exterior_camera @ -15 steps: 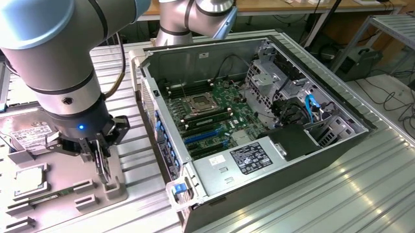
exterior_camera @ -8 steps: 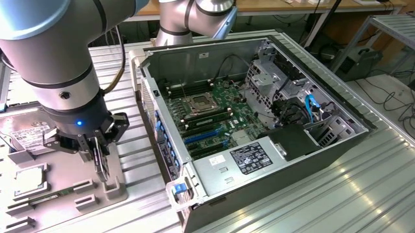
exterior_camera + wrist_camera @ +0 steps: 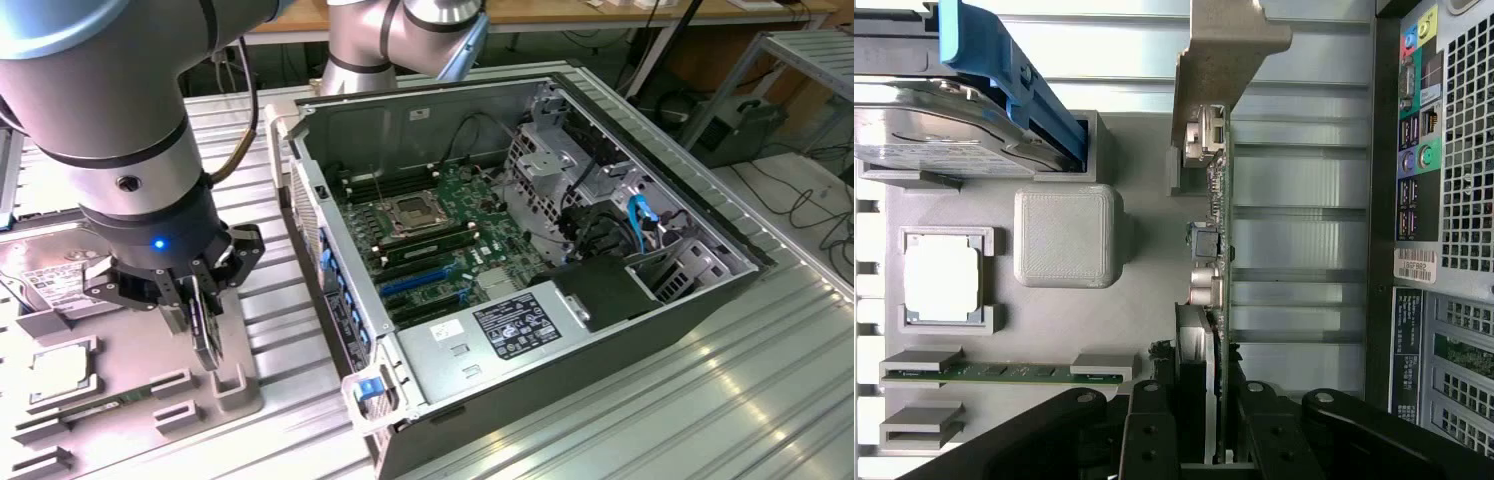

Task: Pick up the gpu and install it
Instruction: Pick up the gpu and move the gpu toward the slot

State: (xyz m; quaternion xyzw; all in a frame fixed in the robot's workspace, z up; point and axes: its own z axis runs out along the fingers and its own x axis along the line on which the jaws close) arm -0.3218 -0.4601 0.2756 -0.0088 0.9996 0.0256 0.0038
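My gripper (image 3: 198,312) hangs over the grey parts tray (image 3: 134,360) at the exterior view's left, beside the open computer case (image 3: 694,300). It is shut on the gpu (image 3: 210,338), a thin dark card held upright on edge. In the wrist view the gpu (image 3: 1217,250) shows edge-on between my fingers (image 3: 1154,430), its silver bracket (image 3: 1226,45) at the far end. The card's lower edge is at or just above its holder block (image 3: 230,385); I cannot tell whether they touch. The motherboard (image 3: 441,225) lies exposed inside the case, with blue slots (image 3: 420,285).
The tray (image 3: 1144,260) also holds a silver hard drive (image 3: 944,130) with a blue rail (image 3: 1014,80), a processor chip (image 3: 942,280) and a green memory stick (image 3: 1014,372). The case's rear port panel (image 3: 1444,200) stands close beside the card. Ribbed metal table (image 3: 747,400) surrounds the case.
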